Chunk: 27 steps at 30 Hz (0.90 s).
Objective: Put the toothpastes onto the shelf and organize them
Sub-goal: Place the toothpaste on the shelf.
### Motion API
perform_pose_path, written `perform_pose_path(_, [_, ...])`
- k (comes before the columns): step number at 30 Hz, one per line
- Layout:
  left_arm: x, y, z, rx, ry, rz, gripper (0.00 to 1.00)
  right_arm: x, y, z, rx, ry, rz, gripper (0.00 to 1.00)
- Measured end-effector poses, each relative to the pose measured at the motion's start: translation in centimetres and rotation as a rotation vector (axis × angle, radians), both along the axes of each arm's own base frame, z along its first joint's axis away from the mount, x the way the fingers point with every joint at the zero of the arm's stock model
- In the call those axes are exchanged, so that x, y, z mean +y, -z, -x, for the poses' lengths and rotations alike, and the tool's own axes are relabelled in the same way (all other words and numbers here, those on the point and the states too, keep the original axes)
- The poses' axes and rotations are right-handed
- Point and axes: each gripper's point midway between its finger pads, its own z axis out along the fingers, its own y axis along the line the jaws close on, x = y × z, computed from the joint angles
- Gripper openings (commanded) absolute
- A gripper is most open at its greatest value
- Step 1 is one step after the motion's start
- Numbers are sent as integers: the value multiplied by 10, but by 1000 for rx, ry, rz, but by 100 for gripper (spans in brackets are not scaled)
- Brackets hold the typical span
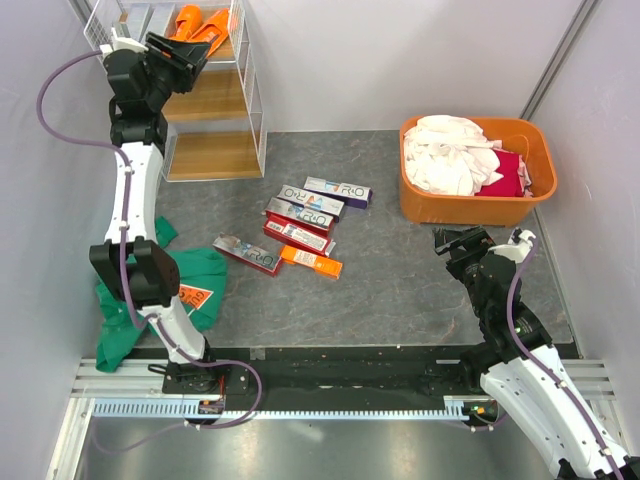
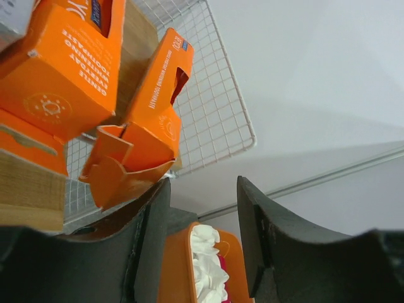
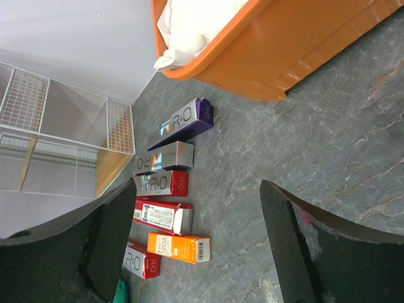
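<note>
Left gripper (image 2: 202, 189) hung at the shelf (image 1: 215, 100) top, jaws apart and empty beside the orange cartons (image 2: 151, 120). It likely needed a straight retreat, clipping neither carton. The right gripper (image 3: 199, 189) gaped empty.

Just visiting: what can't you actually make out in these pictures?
- Top view: the left gripper covers part of the top tier of the shelf, so the orange cartons there cannot be counted.
- Left wrist view: those cartons run off the top and left edges.
- Right wrist view: a finger of the right gripper hides part of the lowest red carton.
- Top view: print on the loose cartons is too small to read.
</note>
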Motion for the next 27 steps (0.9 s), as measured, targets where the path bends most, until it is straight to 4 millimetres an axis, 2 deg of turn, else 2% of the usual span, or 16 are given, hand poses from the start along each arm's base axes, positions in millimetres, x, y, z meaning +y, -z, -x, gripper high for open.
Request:
perform_pose_path(9, [2,10,-32,25,6,11,53,-1,1,2,6,0,2,88])
perform_pose_path(14, [-1,4,-38,12,26,19,55,-1,2,2,8,0,3,88])
perform_pose_path(18, [-9,2,-36,2,54,15,63,-1,2,3,8,0,3,88])
perform_pose_path(22, [-21,10,-23,0,91,1,72,-1,2,3,8,0,3,87])
perform_pose_path(27, [-33,36,26,36,115,-17,84,-1,3,2,11,-1,4,87])
